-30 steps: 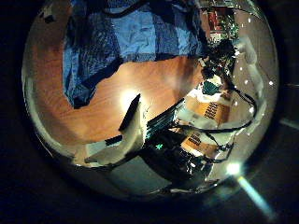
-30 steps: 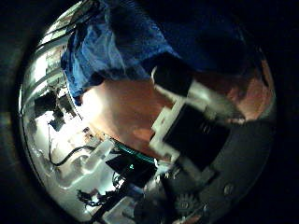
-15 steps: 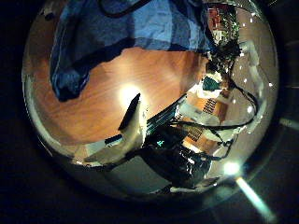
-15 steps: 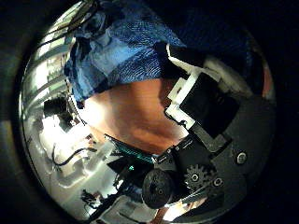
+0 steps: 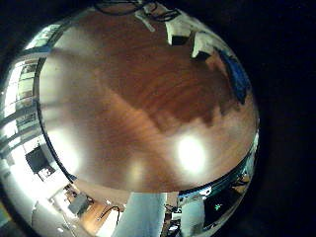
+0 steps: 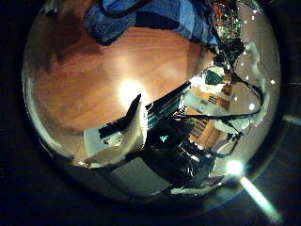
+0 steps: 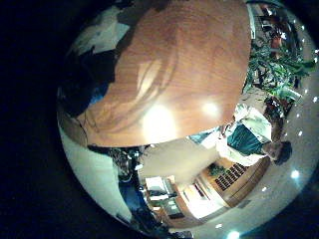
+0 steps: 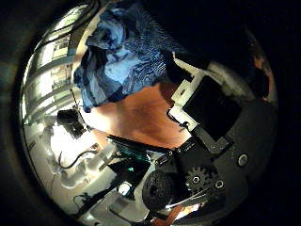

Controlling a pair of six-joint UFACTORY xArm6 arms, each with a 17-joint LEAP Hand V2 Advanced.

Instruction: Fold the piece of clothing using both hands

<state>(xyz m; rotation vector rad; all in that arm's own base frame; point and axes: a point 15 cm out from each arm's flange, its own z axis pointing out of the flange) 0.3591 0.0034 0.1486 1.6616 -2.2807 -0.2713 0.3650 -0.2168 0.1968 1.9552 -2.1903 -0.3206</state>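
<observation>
The checked garment (image 8: 122, 56) hangs bunched and creased close to my right palm, above the wooden table (image 8: 146, 118). My right hand (image 8: 207, 94) has its thumb and fingers curled in at the cloth's edge, pinching it. In the left thumb side palm view the garment (image 6: 155, 17) lies bunched at the table's (image 6: 80, 85) far side, away from the palm; a part of my left hand (image 6: 132, 127) juts in. A sliver of the garment (image 5: 237, 77) shows at the table's edge in the left little finger side palm view. Dark cloth (image 7: 85, 90) borders the table in the right little finger side palm view.
Bare wooden tabletop (image 5: 138, 109) fills the left little finger side palm view, and the tabletop (image 7: 184, 60) fills much of the right little finger side palm view. Room furniture and lamps lie beyond the table edge (image 6: 221, 85).
The garment has drawn back across the table in the left thumb side view and bunched up. In the right thumb side view the fingers curled in and the cloth gathered.
</observation>
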